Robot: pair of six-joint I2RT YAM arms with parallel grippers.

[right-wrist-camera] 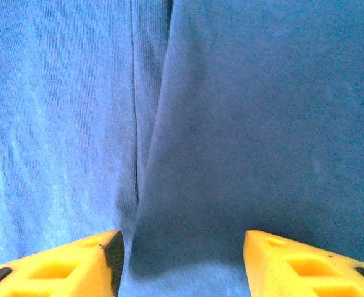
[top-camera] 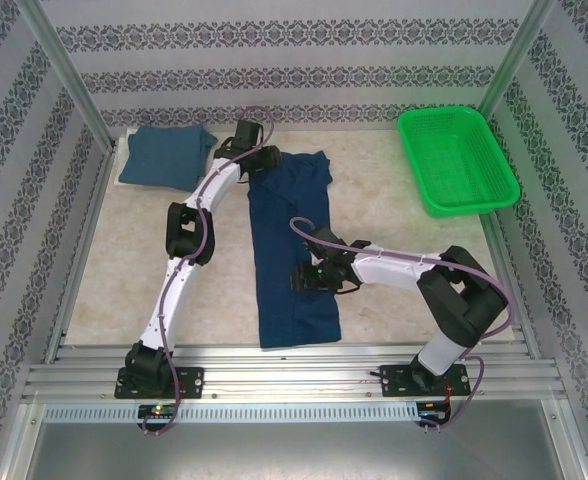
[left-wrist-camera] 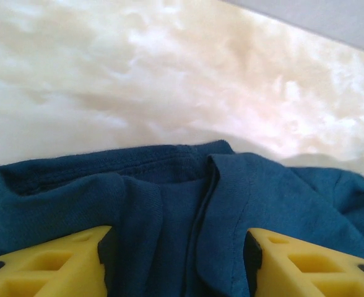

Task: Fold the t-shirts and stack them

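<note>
Left claw: spread, yellow fingers wide apart. It's down at the far, collar end of the navy shirt. Rumpled cloth and the neck band lie in the gap between my fingers, and I see nothing pinched. I can't tell whether the pads brush the cloth.

Right claw: spread too, fingers apart, hanging over the flat middle of the same shirt and pinching nothing. From the wrist view it's blue cloth all over, with a fold or seam line running up it left of centre and a shadow under the fingers.

The navy shirt lies on the worktop as one long narrow strip down the middle. Its hem is at the near edge by my bases, and its collar is at the far end, a bit bunched.

The teal shirt is folded and lies flat at the far-left corner, just beside my left arm and apart from the navy one.

The green basket sits at the far right, well apart from both shirts.
</note>
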